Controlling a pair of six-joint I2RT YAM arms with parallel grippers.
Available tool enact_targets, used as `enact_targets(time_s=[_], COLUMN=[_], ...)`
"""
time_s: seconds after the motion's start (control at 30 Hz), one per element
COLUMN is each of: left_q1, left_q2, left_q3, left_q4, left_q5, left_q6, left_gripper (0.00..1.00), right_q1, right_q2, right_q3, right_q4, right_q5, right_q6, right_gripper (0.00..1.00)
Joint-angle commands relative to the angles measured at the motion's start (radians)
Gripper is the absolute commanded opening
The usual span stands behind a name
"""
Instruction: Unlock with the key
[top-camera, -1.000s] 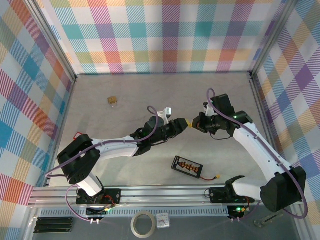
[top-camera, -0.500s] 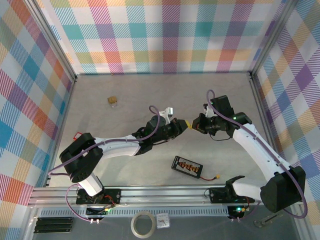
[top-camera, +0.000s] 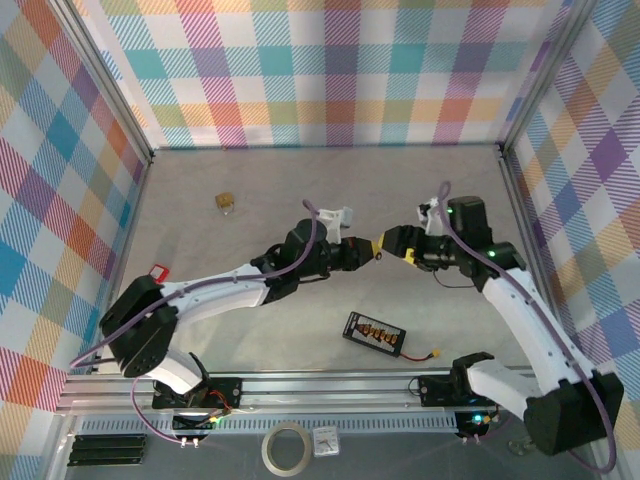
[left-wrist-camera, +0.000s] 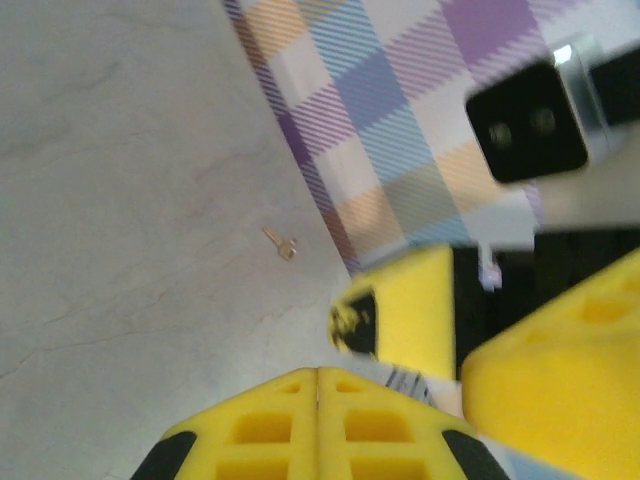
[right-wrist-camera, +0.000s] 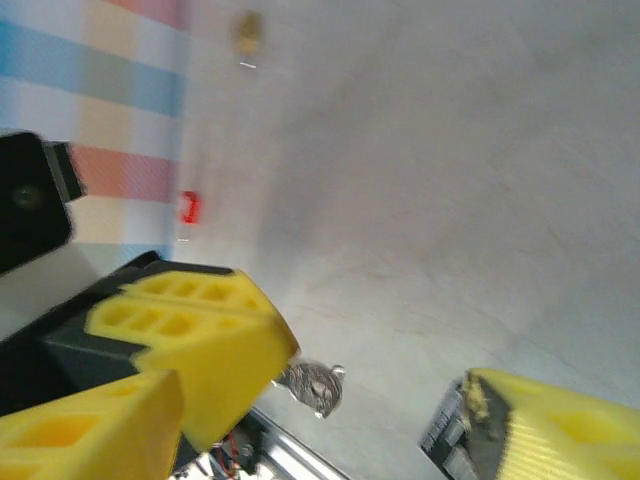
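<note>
Top view: both arms reach to the centre of the frame and meet tip to tip above the grey table (top-camera: 430, 190), the left gripper (top-camera: 372, 246) coming in from the lower left and the right gripper (top-camera: 395, 247) from the right. Left gripper: its yellow fingers (left-wrist-camera: 260, 430) are pressed flat together along the bottom edge of the left wrist view, with no gap at the seam. In the right wrist view that same closed pair enters from the left, and the key (right-wrist-camera: 312, 386), small and silvery, sticks out of its tip just below centre, pinched there. Right gripper: fingers spread wide. One yellow finger (right-wrist-camera: 560, 430) sits at the lower right of its own view and the other at the lower left. The key hangs in the gap between them, and neither appears to touch it. Blur hides the finer detail of the key. Elsewhere on the table, a brass padlock (top-camera: 226, 202) lies left of centre toward the top and a red padlock (top-camera: 157, 269) lies at the left edge, both well apart from the grippers. A black board (top-camera: 373, 333) with a trailing cable lies below the meeting point. In the left wrist view, a small golden key (left-wrist-camera: 281, 243) lies loose on the table near the foot of the plaid wall (left-wrist-camera: 400, 110).
</note>
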Motion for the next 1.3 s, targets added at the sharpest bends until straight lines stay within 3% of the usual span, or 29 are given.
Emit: enact_targets(time_s=[0.0, 0.1, 0.27, 0.47, 0.9, 1.27], left_q1=[0.064, 0.12, 0.122, 0.123, 0.12, 0.114], left_q2=[-0.04, -0.031, -0.062, -0.064, -0.074, -0.077], left_q3=[0.082, 0.125, 0.156, 0.157, 0.12, 0.071], left_q4=[-0.197, -0.22, -0.273, -0.249, -0.086, 0.003], left_q5=[0.206, 0.354, 0.349, 0.357, 0.338, 0.33], left_q6=[0.26, 0.273, 0.325, 0.327, 0.226, 0.175], left_gripper=[0.0, 0.0, 0.0, 0.0, 0.0, 0.0], right_q1=[-0.026, -0.025, -0.024, -0.024, 0.006, 0.028], right_q2=[-0.044, -0.053, -0.103, -0.119, -0.108, -0.08], right_q3=[-0.057, -0.109, -0.204, -0.266, -0.341, -0.355], right_q4=[0.239, 0.37, 0.552, 0.65, 0.806, 0.889], right_q5=[-0.254, -0.316, -0.353, -0.38, -0.363, -0.341], right_q6=[-0.052, -0.026, 0.046, 0.098, 0.164, 0.212], right_gripper=[0.77, 0.77, 0.72, 0.66, 0.58, 0.44])
